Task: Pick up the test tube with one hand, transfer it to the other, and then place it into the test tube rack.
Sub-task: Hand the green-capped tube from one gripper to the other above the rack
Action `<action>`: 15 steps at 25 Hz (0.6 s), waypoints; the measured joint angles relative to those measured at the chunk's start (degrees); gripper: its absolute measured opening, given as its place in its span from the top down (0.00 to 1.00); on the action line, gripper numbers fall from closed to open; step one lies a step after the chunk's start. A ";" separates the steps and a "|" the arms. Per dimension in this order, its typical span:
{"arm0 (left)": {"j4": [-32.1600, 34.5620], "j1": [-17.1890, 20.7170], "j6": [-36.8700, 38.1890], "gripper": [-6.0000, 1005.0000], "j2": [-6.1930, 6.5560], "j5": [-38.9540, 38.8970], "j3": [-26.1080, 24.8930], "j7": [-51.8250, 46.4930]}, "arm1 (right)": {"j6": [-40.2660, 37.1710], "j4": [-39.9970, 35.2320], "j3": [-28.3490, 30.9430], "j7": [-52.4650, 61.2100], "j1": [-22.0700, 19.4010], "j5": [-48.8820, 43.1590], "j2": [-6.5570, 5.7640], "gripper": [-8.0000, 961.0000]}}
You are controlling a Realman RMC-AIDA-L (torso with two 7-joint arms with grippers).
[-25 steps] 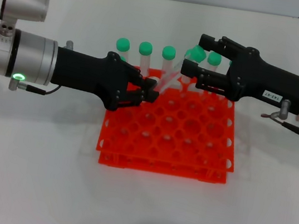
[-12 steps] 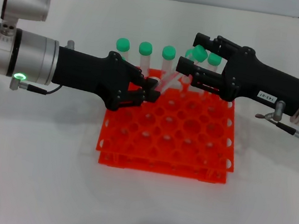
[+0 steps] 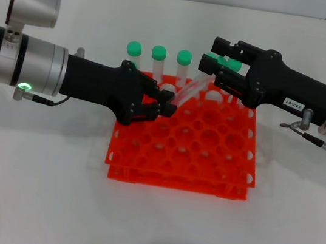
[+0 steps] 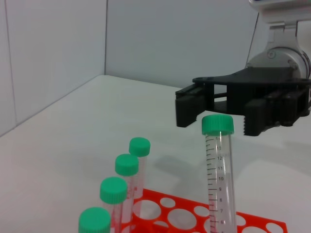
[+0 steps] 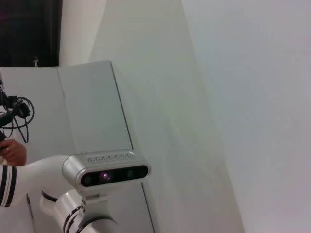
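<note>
My left gripper (image 3: 160, 104), unlabelled, with a green light on its wrist, is shut on the lower end of the test tube (image 3: 186, 92) above the orange rack (image 3: 182, 155). The tube slants up toward my right gripper (image 3: 218, 55), which carries a white label and has a blue light on its wrist. The right gripper's fingers (image 4: 194, 104) stand open on either side of the tube's green cap (image 4: 217, 124). The rack's edge also shows in the left wrist view (image 4: 170, 213). The right wrist view shows none of these.
Several other green-capped tubes stand in the rack's back row (image 3: 158, 52), also in the left wrist view (image 4: 127, 164); some are hidden behind the right gripper. The rack sits on a white table (image 3: 30, 188) with a wall behind.
The right gripper has stayed at the cap end of the tube and its fingers have narrowed. The left gripper shifted slightly right and the tube leans more.
</note>
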 joint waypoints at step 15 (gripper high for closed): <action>0.71 -0.18 0.10 0.78 -0.19 -0.48 0.02 0.14 | 0.43 0.09 -0.83 0.34 0.01 0.60 0.00 0.62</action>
